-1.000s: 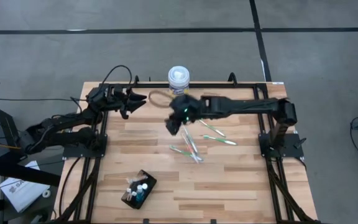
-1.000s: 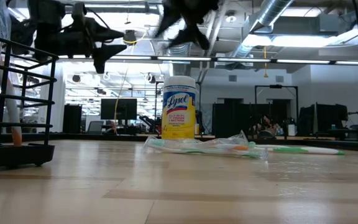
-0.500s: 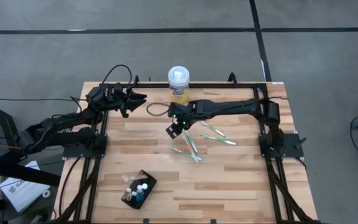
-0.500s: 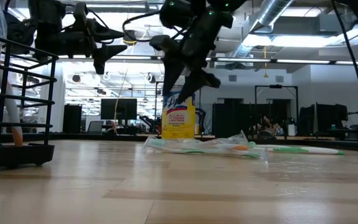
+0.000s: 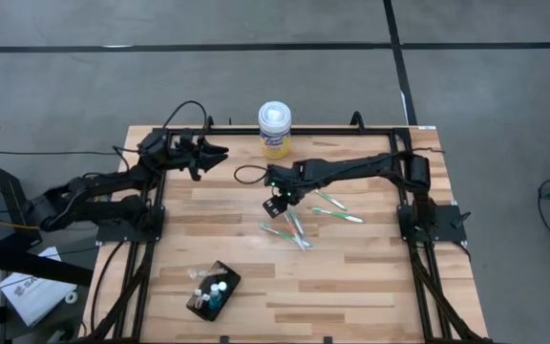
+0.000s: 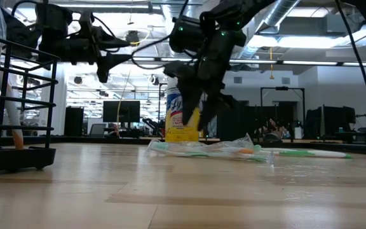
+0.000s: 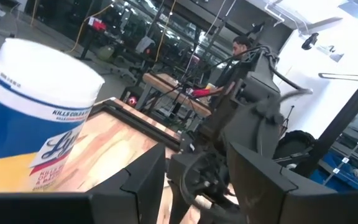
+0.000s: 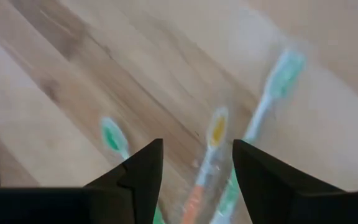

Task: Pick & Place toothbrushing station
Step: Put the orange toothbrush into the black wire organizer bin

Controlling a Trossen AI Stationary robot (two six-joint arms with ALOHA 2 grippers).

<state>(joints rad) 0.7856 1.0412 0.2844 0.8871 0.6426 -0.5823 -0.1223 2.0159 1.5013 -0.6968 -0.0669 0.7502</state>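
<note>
The toothbrushing station [image 5: 213, 290] sits untouched at the table's near edge, well apart from both grippers. The right gripper [image 5: 277, 204], jaws spread and empty, hangs above the toothbrushes [image 5: 289, 227]. Pick and placement remain undone.

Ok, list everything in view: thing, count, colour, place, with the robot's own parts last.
Toothbrushing station: one, black, holding small bottles, near the table's front left.
Wipes canister: one, white lid, yellow label, back edge of the table, middle.
Toothbrushes: several, green and orange, some in clear wrap, loose at the table's centre.
Table: one, light wood.
Left end effector: one, dark, open, raised at the back left, holding nothing.
Right end effector: one, dark, open, above the toothbrushes.
</note>
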